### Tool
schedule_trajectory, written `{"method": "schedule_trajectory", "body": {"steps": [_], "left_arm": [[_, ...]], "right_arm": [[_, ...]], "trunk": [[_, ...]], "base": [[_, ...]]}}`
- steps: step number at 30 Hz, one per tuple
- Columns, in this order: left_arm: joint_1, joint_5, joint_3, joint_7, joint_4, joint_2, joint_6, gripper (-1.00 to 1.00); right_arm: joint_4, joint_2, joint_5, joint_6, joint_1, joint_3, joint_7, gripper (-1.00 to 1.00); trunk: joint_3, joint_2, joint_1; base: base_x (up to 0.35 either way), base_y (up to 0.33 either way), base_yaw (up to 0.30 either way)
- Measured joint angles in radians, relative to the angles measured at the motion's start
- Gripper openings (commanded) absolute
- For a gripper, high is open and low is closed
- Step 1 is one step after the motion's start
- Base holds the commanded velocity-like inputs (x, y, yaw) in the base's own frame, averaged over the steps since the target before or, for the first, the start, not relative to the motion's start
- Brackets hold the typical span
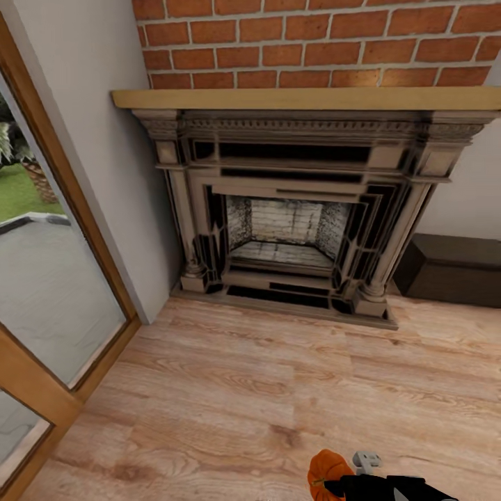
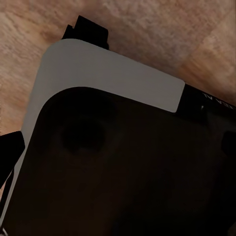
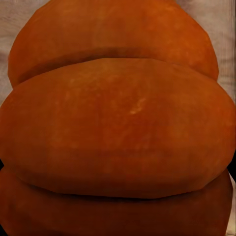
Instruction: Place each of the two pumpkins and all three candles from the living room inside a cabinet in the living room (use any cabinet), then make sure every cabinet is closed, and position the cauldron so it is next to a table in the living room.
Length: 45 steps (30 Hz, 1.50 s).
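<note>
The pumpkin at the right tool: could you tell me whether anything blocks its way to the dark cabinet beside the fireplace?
Nothing visible does. Bare wooden floor lies between the pumpkin and the cabinet, whose front looks closed.

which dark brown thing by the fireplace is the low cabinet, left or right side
The low dark cabinet stands on the floor at the right of the fireplace. At the left is only the wooden door frame with glass.

You've got a bright orange ribbed pumpkin [image 1: 323, 473], red brick wall [image 1: 313, 42] far off, dark brown cabinet [image 1: 456, 268] right, pale wood-grain floor [image 1: 229, 390].
</note>
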Motion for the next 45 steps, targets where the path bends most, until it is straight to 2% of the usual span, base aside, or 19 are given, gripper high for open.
{"method": "schedule_trajectory", "body": {"steps": [21,43,45], "left_arm": [[0.0,0.0,0.0,0.0,0.0,0.0,0.0,1.0],[0.0,0.0,0.0,0.0,0.0,0.0,0.0,1.0],[0.0,0.003,0.0,0.0,-0.001,-0.007,0.0,1.0]], "right_arm": [[0.0,0.0,0.001,0.0,0.0,0.0,-0.001,-1.0],[0.014,0.0,0.002,-0.001,0.0,0.0,-0.003,-1.0],[0.016,0.0,0.002,-0.001,0.0,0.0,-0.003,-1.0]], "trunk": [[-0.009,0.0,0.0],[-0.01,0.0,0.0],[-0.01,0.0,0.0]], "base": [[0.0,0.0,-0.27],[0.0,0.0,-0.014],[0.0,0.0,0.0]]}}
